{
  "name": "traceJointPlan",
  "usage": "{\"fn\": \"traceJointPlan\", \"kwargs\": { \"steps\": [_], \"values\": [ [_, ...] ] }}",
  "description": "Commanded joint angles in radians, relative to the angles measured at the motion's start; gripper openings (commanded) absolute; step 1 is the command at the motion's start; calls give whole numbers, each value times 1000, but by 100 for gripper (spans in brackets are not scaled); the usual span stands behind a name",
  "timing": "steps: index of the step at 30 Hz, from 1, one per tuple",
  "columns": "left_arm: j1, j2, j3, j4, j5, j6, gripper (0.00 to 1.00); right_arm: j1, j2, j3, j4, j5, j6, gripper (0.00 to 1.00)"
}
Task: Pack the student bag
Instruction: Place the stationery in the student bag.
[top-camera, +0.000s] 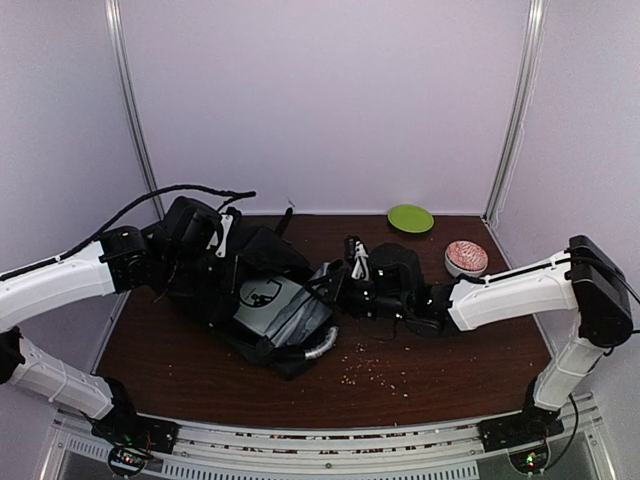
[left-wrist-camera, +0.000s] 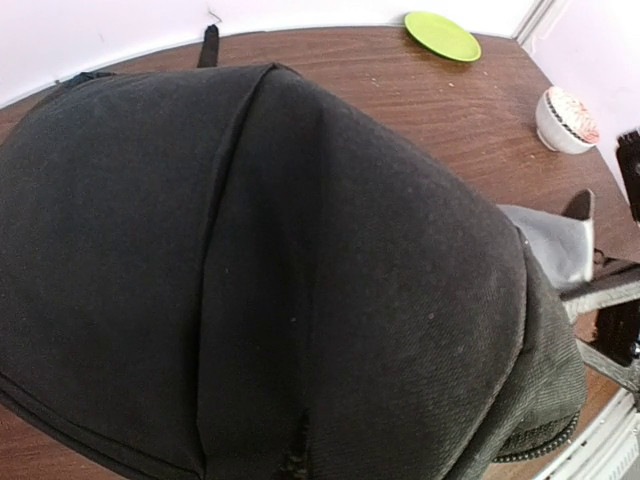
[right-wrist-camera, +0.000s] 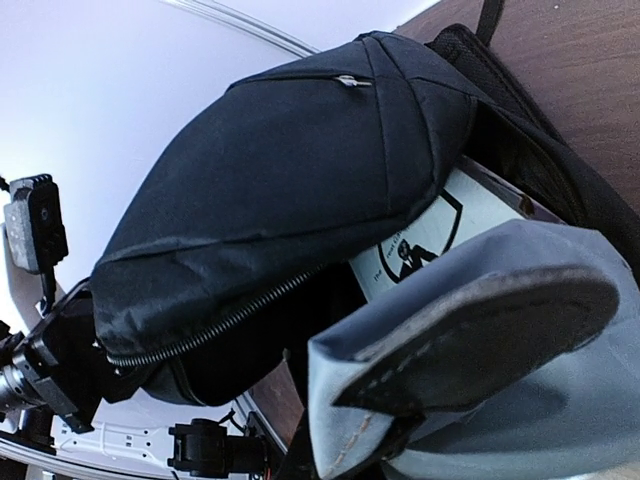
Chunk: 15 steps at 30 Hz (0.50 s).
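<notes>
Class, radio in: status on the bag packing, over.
Left gripper shut at student bag, left end. Right gripper shut at its open mouth, grey fabric showing. Plate, bowl stand apart.

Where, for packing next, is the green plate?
Top view: the green plate lies on the table, at its far edge, right of centre, near the pink bowl.

Black student bag (left-wrist-camera: 300, 280), lime-green plate (top-camera: 410, 218), brown table (top-camera: 440, 370), white bowl (top-camera: 466, 258) speckled red.

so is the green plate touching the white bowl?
Apart. The top external view shows a strip of bare table between the green plate and the white bowl.
</notes>
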<state>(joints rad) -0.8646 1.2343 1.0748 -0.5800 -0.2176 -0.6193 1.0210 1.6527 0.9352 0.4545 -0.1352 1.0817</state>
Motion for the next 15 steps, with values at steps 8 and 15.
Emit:
{"fn": "traceJointPlan", "kwargs": {
  "steps": [8,15],
  "values": [
    [-17,-50,58,240,207,-71,0,-15,61,122,385,-76,14,0],
    [-17,-34,68,304,247,-103,0,-22,215,123,467,-13,22,0]
  ]
}}
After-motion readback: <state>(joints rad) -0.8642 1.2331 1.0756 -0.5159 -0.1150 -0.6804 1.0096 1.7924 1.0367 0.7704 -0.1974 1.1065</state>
